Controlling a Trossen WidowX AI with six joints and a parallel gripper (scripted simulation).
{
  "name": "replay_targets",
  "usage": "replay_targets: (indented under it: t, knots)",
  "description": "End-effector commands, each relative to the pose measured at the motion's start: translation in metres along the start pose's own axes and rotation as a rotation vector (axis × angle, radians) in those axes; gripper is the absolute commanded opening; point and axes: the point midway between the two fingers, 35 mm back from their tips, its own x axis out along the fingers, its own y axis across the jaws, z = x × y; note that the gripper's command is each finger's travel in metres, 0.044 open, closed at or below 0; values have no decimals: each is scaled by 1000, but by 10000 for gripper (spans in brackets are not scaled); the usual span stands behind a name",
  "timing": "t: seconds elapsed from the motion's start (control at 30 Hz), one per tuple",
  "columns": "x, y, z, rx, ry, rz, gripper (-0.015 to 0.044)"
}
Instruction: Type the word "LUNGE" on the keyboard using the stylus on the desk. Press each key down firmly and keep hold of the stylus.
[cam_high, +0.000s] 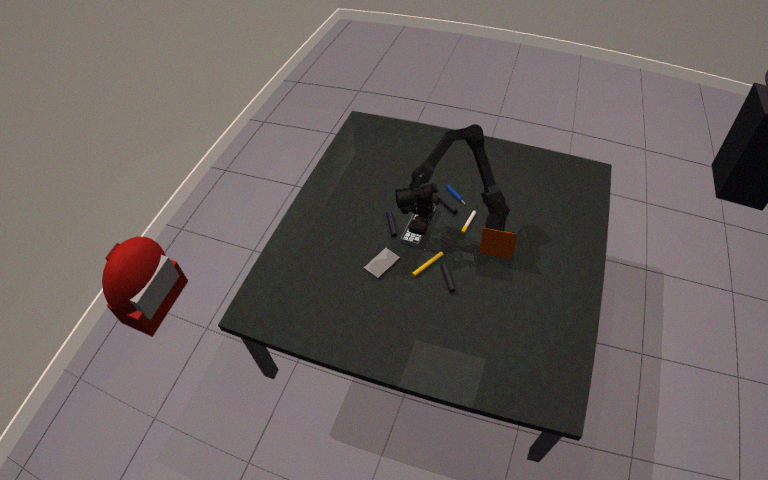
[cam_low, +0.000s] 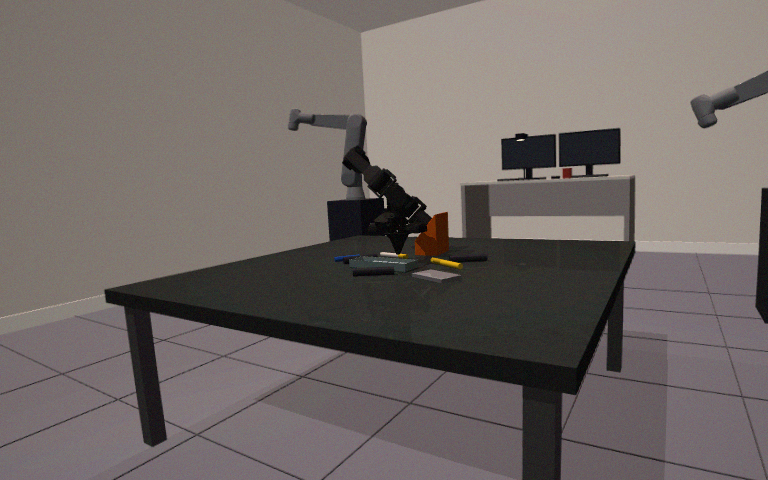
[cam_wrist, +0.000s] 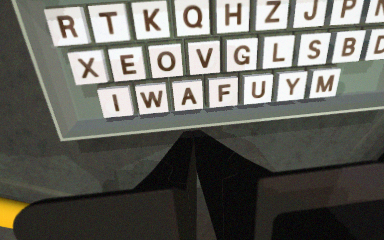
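Note:
The keyboard (cam_high: 411, 237) (cam_low: 390, 264) (cam_wrist: 350, 99) is a shallow grey-green tray with white lettered keys; its right end is cut off in the wrist view. My gripper (cam_low: 398, 253) (cam_wrist: 192, 138) is shut and empty. In the wrist view its fingertips appear just outside the keyboard's lower long edge, below the A and F keys. In the exterior view they appear above the keyboard. A blue pen-like stick (cam_high: 454, 194) (cam_low: 341, 258) with a pale tip and a white-and-yellow stick (cam_high: 468, 221) (cam_low: 393, 255) lie on the desk. I cannot tell which is the stylus.
A yellow stick (cam_high: 427, 264) (cam_low: 446, 263) (cam_wrist: 7, 214) and a light grey flat pad (cam_high: 381, 262) (cam_low: 436, 275) lie beyond one keyboard end. Dark sticks (cam_high: 390, 224) (cam_high: 448, 278) (cam_low: 373, 272) lie around it. An orange block (cam_high: 497, 243) (cam_low: 433, 240) stands at the arm's base.

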Motion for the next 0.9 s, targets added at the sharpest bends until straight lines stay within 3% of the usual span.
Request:
replay_targets:
  t: [0.0, 0.23, 0.43, 0.77, 0.87]
  knots:
    - [-1, 4, 2, 11, -4, 7, 0]
    - [-4, 4, 2, 11, -4, 7, 0]
    - [-61, 4, 2, 10, -3, 9, 0]
    - [-55, 5, 2, 4, -8, 7, 0]
    - [-55, 5, 2, 6, -6, 6, 79]
